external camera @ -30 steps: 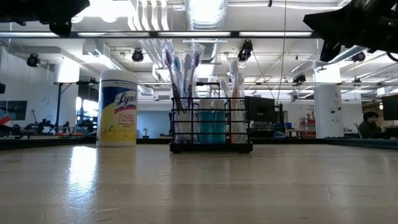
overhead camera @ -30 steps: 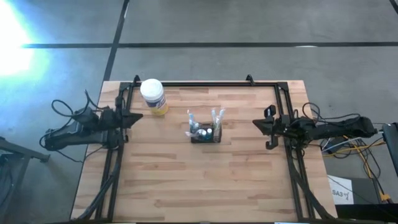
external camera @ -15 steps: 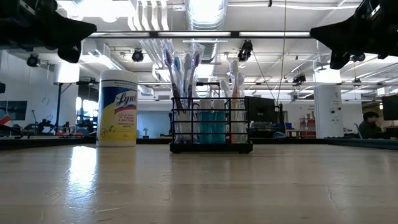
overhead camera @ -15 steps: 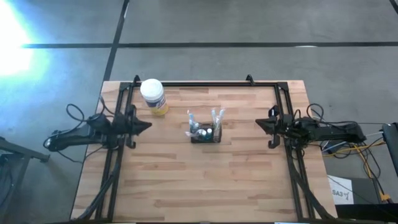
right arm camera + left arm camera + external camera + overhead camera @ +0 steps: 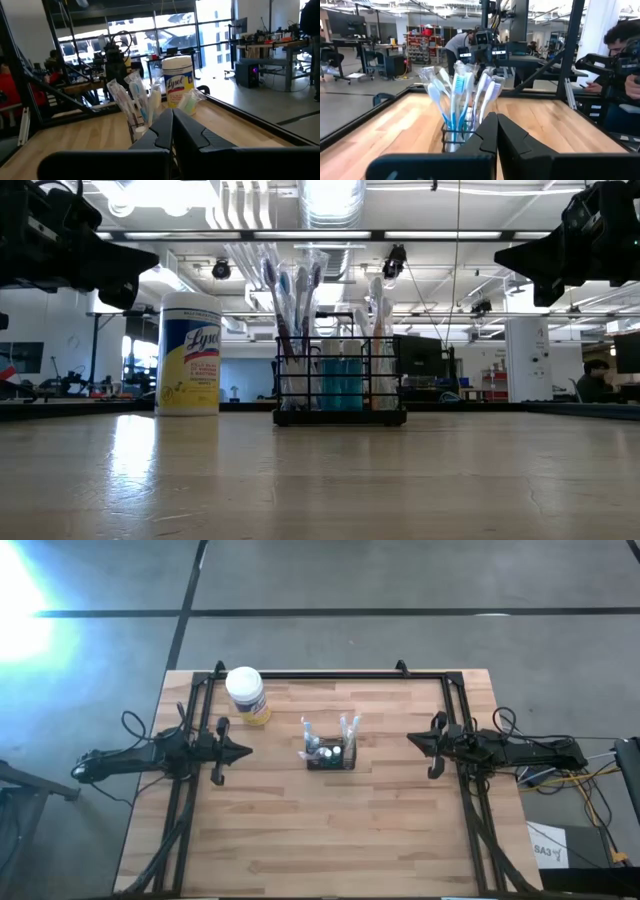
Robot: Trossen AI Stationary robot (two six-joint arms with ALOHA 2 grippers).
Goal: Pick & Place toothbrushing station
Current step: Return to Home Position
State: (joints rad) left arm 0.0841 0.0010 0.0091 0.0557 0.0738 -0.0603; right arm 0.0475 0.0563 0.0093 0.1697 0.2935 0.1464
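The toothbrushing station [image 5: 330, 753], a small black wire holder full of toothbrushes, stands on its base in the middle of the wooden table [image 5: 330, 830]. It also shows in the low view [image 5: 340, 385] and in both wrist views [image 5: 455, 132] [image 5: 137, 125]. My left gripper [image 5: 246, 751] hovers shut at the table's left side, pointing level at the station, well short of it. My right gripper [image 5: 411, 740] hovers shut at the table's right side, also pointing at the station. In the low view both grippers [image 5: 120, 265] [image 5: 515, 260] hang above the station's height.
A white-lidded yellow wipes jar [image 5: 246, 695] stands far left of the station. A black frame rail [image 5: 330, 674] runs along the table's far edge and both sides. People sit and stand in the room beyond [image 5: 625, 45] [image 5: 7, 90]. Bare wood lies toward the near edge.
My left gripper has come down and moved toward the table's near edge and a little toward the station, staying shut. My right gripper has sunk slightly and levelled out at the right side, also shut. The station and the jar have not moved.
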